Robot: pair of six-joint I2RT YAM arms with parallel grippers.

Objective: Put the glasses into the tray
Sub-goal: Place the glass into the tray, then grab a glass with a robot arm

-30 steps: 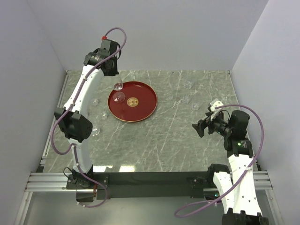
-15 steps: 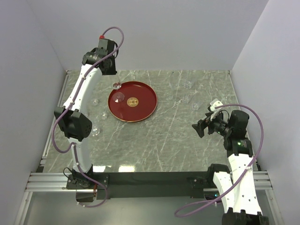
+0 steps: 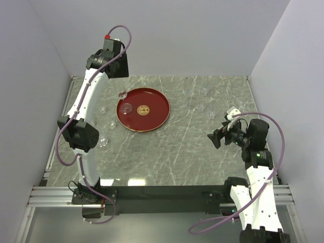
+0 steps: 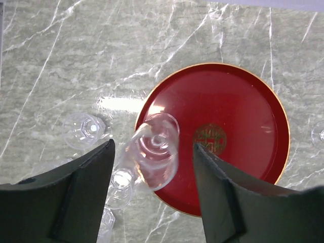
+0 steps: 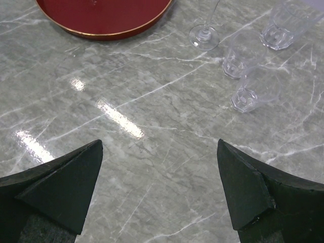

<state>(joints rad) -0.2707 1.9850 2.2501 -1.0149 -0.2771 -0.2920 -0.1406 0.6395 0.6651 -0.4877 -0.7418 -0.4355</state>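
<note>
The round dark-red tray lies at the table's far left. A clear stemmed glass stands in its left part, close to the rim. Above it hangs my left gripper, open and not touching it. Several more glasses stand on the marble left of the tray, others to the right. My right gripper hovers open over bare marble at the right, holding nothing.
White walls close in the table on three sides. The right group holds a stemmed glass foot and tumblers. The tray's near edge shows at the top of the right wrist view.
My left gripper has opened and let go of the stemmed glass in the tray. The right arm has not moved.
</note>
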